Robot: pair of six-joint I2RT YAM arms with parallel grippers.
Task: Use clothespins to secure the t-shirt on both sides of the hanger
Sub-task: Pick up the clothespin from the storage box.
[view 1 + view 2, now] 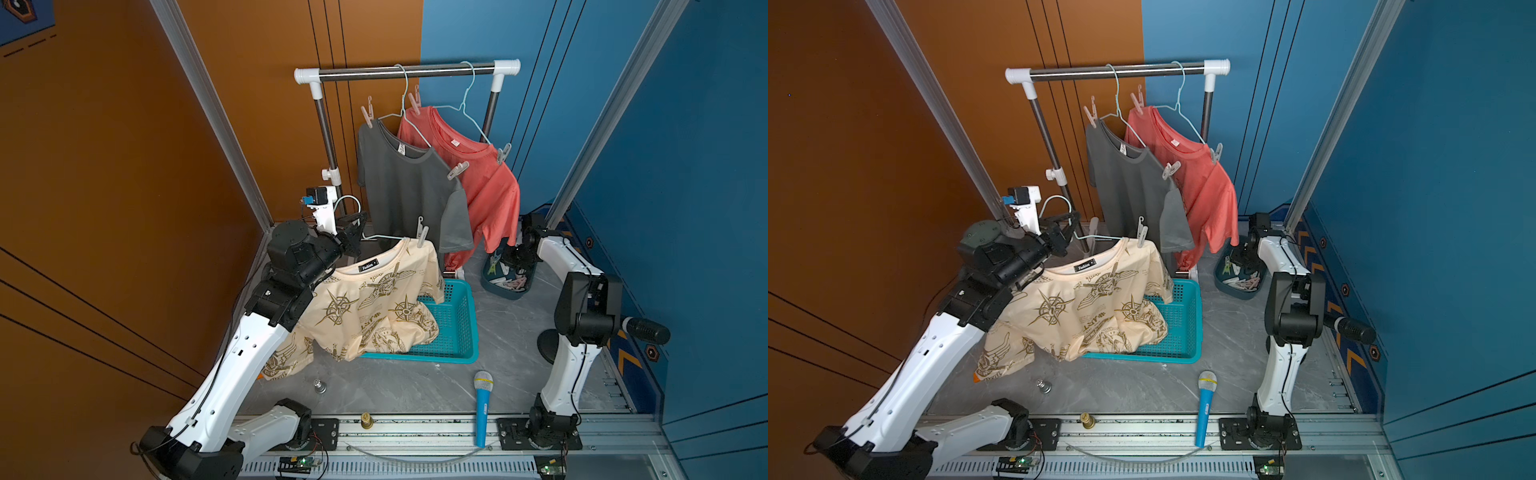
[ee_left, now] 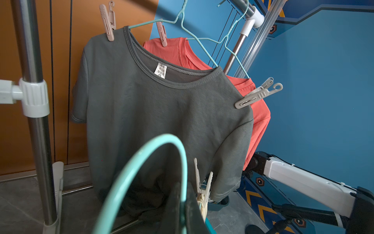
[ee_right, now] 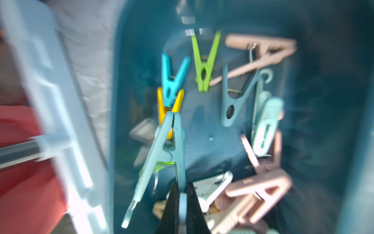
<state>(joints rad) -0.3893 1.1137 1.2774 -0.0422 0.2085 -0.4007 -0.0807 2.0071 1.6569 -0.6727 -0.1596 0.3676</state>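
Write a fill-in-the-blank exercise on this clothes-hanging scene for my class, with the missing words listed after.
1. The rail carries ___ garments: the grey t-shirt and the coral t-shirt.
2. The right hand is shut on a light blue ___ over the dark bin.
3. The left hand holds the cream t-shirt up by its ___.
4. The cream t-shirt's lower part droops into the teal ___.

Missing words: two; clothespin; hanger; basket.
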